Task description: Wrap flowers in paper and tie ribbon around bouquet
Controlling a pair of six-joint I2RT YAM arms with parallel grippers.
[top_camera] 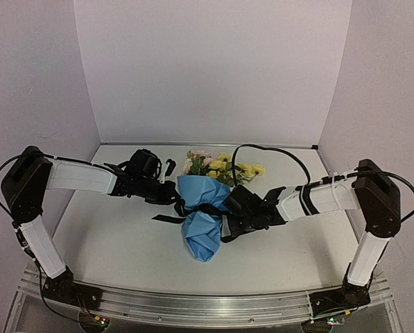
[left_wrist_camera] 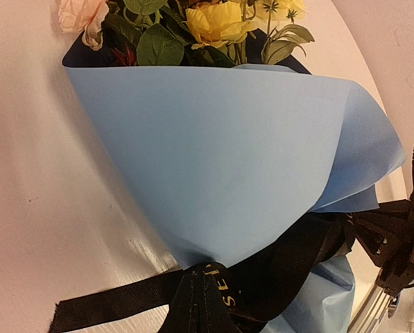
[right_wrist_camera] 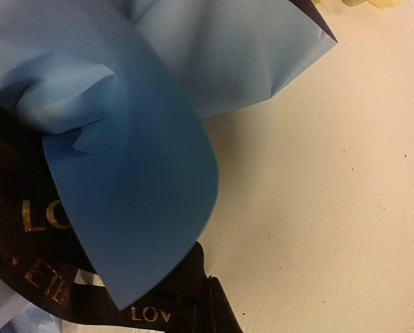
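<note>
The bouquet lies in the middle of the table. Its yellow and pink flowers [top_camera: 220, 166] [left_wrist_camera: 217, 24] point to the back, and the light blue paper [top_camera: 203, 218] [left_wrist_camera: 220, 152] [right_wrist_camera: 134, 201] is wrapped as a cone round the stems. The black ribbon [top_camera: 196, 208] [left_wrist_camera: 297, 257] [right_wrist_camera: 26, 229] with pale lettering circles the cone's narrow waist, one tail trailing left on the table. My left gripper [top_camera: 177, 199] [left_wrist_camera: 201, 281] is shut on the ribbon at the cone's left side. My right gripper [top_camera: 227, 220] [right_wrist_camera: 217, 298] is shut on the ribbon at the cone's right side.
White walls close in the table [top_camera: 123, 243] at the back and both sides. A metal rail [top_camera: 207, 302] runs along the near edge. A black cable [top_camera: 269, 149] loops over the right arm. The right arm's black gripper body [left_wrist_camera: 401, 243] shows in the left wrist view.
</note>
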